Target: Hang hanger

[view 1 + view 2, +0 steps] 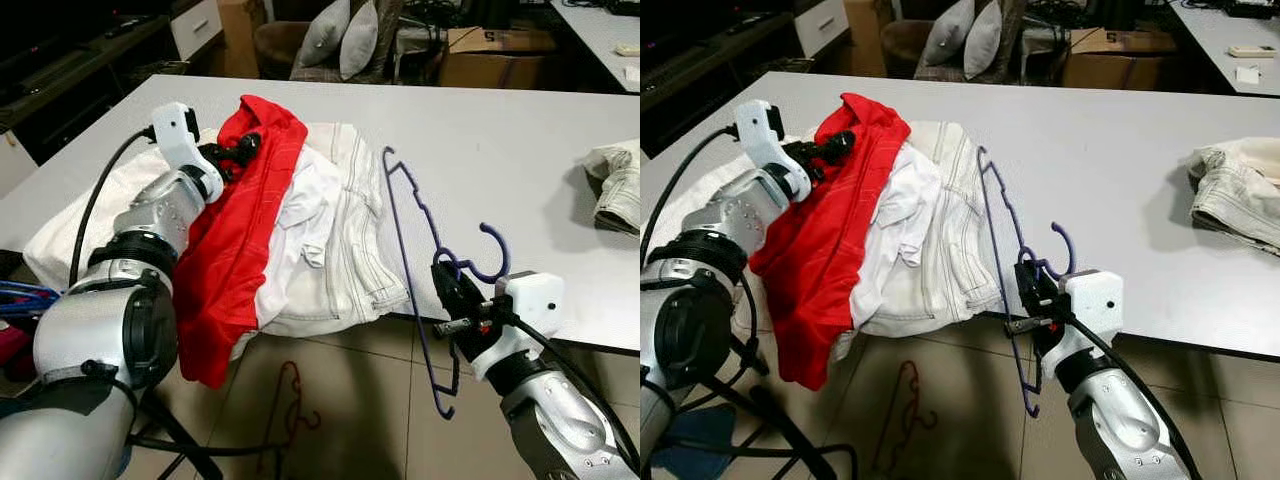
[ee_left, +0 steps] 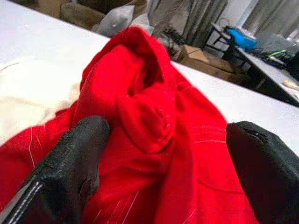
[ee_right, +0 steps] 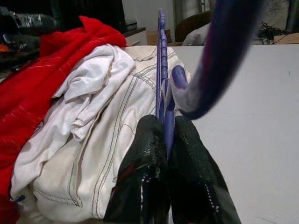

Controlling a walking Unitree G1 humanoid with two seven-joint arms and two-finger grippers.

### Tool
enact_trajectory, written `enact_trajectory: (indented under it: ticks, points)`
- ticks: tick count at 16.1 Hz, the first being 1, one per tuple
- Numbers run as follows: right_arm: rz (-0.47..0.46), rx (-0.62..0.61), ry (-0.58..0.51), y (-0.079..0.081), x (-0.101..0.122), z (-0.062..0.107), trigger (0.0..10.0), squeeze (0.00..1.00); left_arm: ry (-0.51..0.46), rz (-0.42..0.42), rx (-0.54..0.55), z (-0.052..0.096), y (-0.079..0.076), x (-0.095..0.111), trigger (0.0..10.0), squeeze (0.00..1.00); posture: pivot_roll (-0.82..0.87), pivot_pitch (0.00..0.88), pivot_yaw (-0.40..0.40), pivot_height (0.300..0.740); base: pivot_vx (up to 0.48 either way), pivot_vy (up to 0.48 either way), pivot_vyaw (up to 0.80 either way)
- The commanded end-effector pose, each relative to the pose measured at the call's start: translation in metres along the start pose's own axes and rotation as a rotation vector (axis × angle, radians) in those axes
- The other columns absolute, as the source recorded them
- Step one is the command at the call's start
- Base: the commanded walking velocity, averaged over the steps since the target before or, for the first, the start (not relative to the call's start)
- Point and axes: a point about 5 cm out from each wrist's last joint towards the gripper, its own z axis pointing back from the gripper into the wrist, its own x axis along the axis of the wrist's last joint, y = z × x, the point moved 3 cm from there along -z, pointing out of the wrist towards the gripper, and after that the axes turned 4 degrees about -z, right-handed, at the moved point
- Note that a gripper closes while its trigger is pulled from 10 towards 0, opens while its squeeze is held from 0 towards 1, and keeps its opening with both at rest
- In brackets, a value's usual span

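Observation:
A thin purple hanger (image 1: 415, 225) is held up in the air at the grey table's front edge. My right gripper (image 1: 452, 282) is shut on the hanger near the hook; in the right wrist view both fingers (image 3: 147, 154) pinch the purple hanger wire (image 3: 162, 93). My left gripper (image 1: 238, 152) rests open on a red garment (image 1: 240, 240) at the far side of the clothes pile, its fingertips (image 2: 77, 158) spread either side of a red fold (image 2: 145, 107).
White clothes (image 1: 330, 240) lie under and beside the red garment. Another pale garment (image 1: 618, 185) sits at the table's right. A dark red hanger (image 1: 290, 405) lies on the tiled floor below. Cushions and boxes stand behind the table.

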Motion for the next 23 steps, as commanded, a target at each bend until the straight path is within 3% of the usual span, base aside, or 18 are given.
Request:
enact_trajectory:
  ticks: [1,2,4,7,23]
  points:
    - [-0.003,0.014,-0.016,0.005,0.005,0.000,10.0,0.00,0.004,-0.012,0.036,0.000,0.002,0.002,2.2,0.00,-0.10,0.040,0.136,0.740,0.000,0.000,0.00]
    - [-0.002,0.015,-0.018,0.006,0.005,-0.001,10.0,0.00,0.018,-0.031,0.103,0.000,0.008,-0.002,0.0,0.00,-0.10,0.043,0.136,0.740,0.000,0.000,0.00]
    - [-0.002,0.023,-0.016,0.009,0.005,0.000,10.0,0.00,0.015,-0.024,0.173,0.002,0.016,-0.003,0.0,0.00,-0.11,0.045,0.138,0.740,0.000,0.000,0.00]
    - [-0.004,0.023,-0.016,0.009,0.005,0.001,10.0,0.00,0.002,0.001,0.158,0.001,0.013,-0.003,0.0,0.00,-0.11,0.043,0.139,0.740,0.000,0.000,0.00]
    - [-0.001,0.023,-0.027,0.011,0.005,-0.002,10.0,0.00,0.000,-0.035,0.123,0.000,0.008,-0.003,0.0,0.00,-0.10,0.034,0.146,0.740,0.000,0.000,0.00]
